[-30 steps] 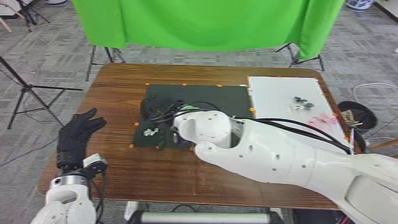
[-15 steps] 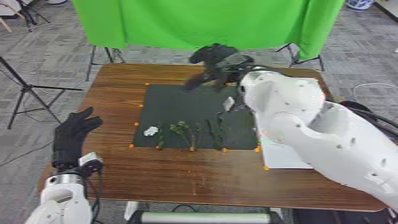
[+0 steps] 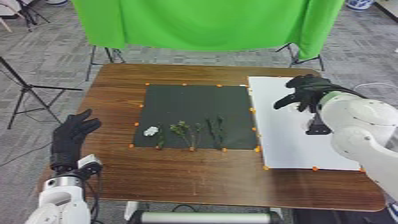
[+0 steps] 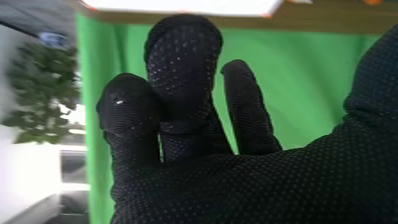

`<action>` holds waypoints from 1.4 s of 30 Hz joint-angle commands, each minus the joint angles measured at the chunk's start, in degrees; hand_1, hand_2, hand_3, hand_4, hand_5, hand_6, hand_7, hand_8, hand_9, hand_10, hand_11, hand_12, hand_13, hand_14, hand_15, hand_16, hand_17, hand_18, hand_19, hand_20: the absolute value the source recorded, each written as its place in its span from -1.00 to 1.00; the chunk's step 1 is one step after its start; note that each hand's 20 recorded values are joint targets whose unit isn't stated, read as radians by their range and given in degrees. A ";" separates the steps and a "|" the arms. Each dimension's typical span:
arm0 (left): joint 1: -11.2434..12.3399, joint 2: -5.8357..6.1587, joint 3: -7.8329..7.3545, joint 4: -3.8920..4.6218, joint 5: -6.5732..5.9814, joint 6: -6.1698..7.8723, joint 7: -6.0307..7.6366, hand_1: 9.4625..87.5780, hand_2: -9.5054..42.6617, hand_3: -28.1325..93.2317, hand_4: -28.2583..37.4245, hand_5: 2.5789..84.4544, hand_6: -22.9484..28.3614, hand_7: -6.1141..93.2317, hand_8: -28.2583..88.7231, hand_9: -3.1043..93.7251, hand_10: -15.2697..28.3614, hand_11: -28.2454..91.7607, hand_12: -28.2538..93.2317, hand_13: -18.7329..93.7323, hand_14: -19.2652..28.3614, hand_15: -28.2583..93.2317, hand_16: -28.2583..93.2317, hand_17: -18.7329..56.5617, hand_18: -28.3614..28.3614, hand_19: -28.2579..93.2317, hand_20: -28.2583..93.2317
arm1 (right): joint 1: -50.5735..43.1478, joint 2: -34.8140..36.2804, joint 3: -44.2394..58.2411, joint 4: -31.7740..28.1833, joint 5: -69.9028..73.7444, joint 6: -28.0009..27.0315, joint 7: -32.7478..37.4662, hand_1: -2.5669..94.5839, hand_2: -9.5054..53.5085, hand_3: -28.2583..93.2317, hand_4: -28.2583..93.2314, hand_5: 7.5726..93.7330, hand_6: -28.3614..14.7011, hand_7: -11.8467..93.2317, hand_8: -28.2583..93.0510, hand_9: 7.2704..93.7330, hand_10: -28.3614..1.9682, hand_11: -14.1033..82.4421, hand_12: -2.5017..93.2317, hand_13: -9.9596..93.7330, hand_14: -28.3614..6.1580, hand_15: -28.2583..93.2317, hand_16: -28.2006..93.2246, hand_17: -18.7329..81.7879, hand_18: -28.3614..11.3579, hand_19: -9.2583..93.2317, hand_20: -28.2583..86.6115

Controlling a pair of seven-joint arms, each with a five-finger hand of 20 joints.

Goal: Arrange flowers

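Right hand point(image 3: 311, 90) has swung over the white sheet point(image 3: 289, 145), fingers apart, well right of the green sprigs point(image 3: 181, 129).

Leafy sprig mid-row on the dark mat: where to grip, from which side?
I'd pinch the leafy sprig by its thin lower stem, coming from above with thumb and fingers on either side. It lies flat on the dark mat, bushy end away from the robot, stem toward the near edge, so that grip should spare the leaves.
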 commanded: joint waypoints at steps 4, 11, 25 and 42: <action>0.81 -0.77 0.47 -0.43 0.41 -0.29 -0.61 -0.77 -0.24 0.62 -1.00 0.25 0.04 -0.61 -0.66 0.22 0.40 -0.18 -0.39 0.15 0.53 -0.12 -0.63 -0.21 0.35 -0.41 -0.27 | -10.61 1.95 5.72 1.60 -0.55 0.34 3.87 -0.69 -1.00 0.41 -0.76 -0.17 0.13 -0.69 -0.59 0.12 -0.49 -0.54 -0.58 0.82 0.16 0.43 -0.11 0.52 -0.46 1.00 0.29; 1.33 -0.91 0.20 -0.65 0.43 -0.27 -0.66 -0.77 -0.23 0.61 -1.00 0.25 0.04 -0.61 -0.66 0.22 0.40 -0.18 -0.39 0.15 0.53 -0.12 -0.63 -0.21 0.35 -0.41 -0.27 | -14.97 1.89 9.37 1.50 -0.81 0.73 4.15 -0.68 -1.00 0.42 -0.76 -0.15 0.12 -0.68 -0.60 0.18 -0.44 -0.54 -0.56 0.82 0.15 0.44 -0.11 0.52 -0.46 1.00 0.30; 1.55 -1.11 0.32 -0.85 0.49 -0.35 -0.64 -0.77 -0.23 0.61 -1.00 0.24 0.04 -0.61 -0.66 0.22 0.40 -0.18 -0.39 0.15 0.54 -0.12 -0.64 -0.21 0.35 -0.40 -0.27 | -15.38 0.58 7.35 4.09 -0.93 4.33 4.49 -0.42 -0.90 0.52 -0.76 -0.02 0.19 -0.58 -0.63 0.35 -0.32 -0.43 -0.55 0.85 0.24 0.47 -0.13 0.56 -0.42 1.00 0.32; 1.64 -0.87 0.32 -0.99 0.48 -0.31 -1.06 -0.76 -0.23 0.60 -1.00 0.24 0.03 -0.61 -0.66 0.22 0.40 -0.18 -0.39 0.15 0.53 -0.12 -0.64 -0.21 0.35 -0.40 -0.28 | -17.12 1.91 8.22 1.62 -2.71 16.24 0.51 0.29 -0.92 0.50 -0.82 0.62 0.15 -0.43 -0.40 0.88 0.17 -0.42 -0.36 1.00 0.51 0.40 -0.10 0.72 -0.16 1.00 0.23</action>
